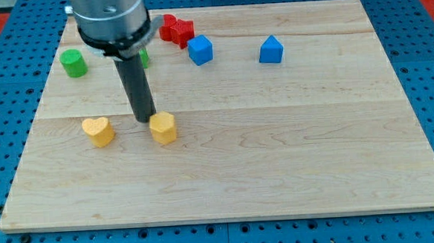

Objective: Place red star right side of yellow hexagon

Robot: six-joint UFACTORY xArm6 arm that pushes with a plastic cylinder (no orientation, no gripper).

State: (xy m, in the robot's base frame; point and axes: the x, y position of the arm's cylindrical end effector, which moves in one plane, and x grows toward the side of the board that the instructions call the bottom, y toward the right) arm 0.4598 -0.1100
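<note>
The red star [184, 27] lies near the view's top, left of centre, touching another red block [169, 27] on its left. The yellow hexagon [163, 128] sits left of centre on the wooden board [278, 148]. My tip [145, 118] stands just at the hexagon's upper left edge, touching or nearly touching it. The red star is well above the hexagon and slightly to its right. The rod and arm body hide part of the board above the tip.
A yellow heart [98, 131] lies left of the tip. A green cylinder [72, 63] sits at upper left; another green block [144, 58] is mostly hidden behind the rod. A blue cube [200, 49] and a blue pointed block [270, 50] lie near the top.
</note>
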